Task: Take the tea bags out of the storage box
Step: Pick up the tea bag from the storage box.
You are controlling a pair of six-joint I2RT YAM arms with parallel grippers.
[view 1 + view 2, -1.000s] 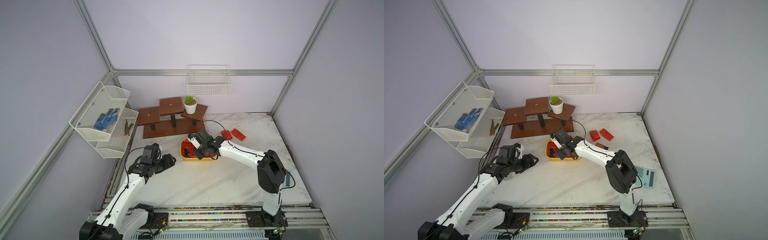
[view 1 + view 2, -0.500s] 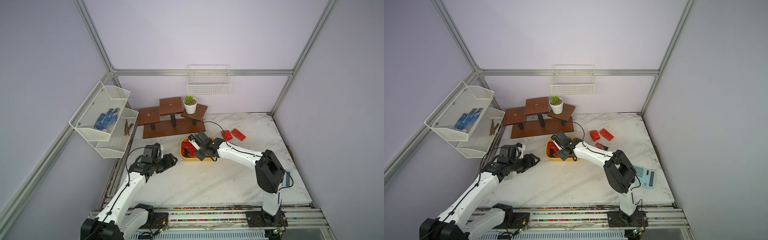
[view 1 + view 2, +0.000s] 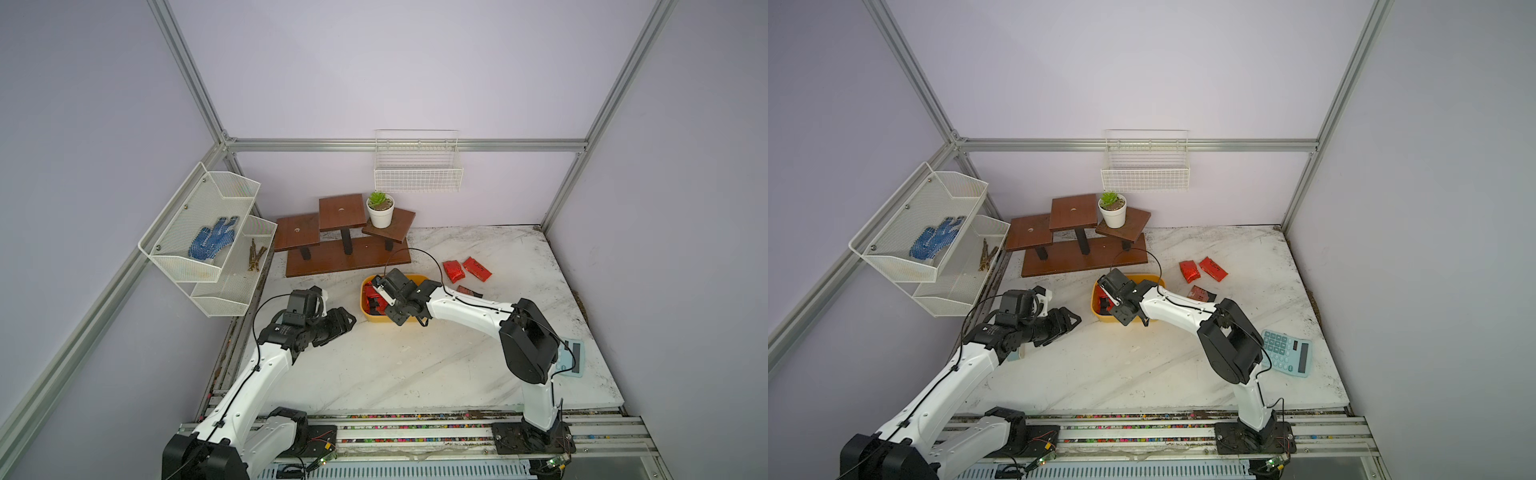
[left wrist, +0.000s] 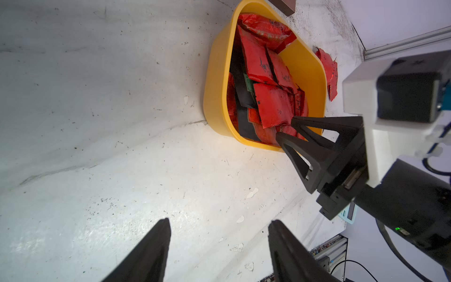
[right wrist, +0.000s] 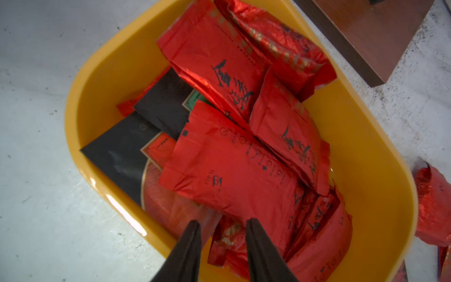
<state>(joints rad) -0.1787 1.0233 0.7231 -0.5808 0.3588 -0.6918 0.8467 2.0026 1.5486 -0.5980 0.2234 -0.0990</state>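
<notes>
At desk (image 3: 415,365) centre, right end effector (image 5: 222,221) dips into the storage box (image 5: 97,73), jaws parted, grasping nothing. At its 9 o'clock, left end effector (image 4: 219,221) hovers, released. Inside lie heaped tea bags (image 5: 231,166); their red foil bears black calligraphy. Three loose pouches (image 3: 453,270) lie at 2 o'clock.

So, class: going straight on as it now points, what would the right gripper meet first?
Probably the red tea bags piled in the yellow storage box, just ahead of the right gripper; the remaining gap is unclear.
</notes>
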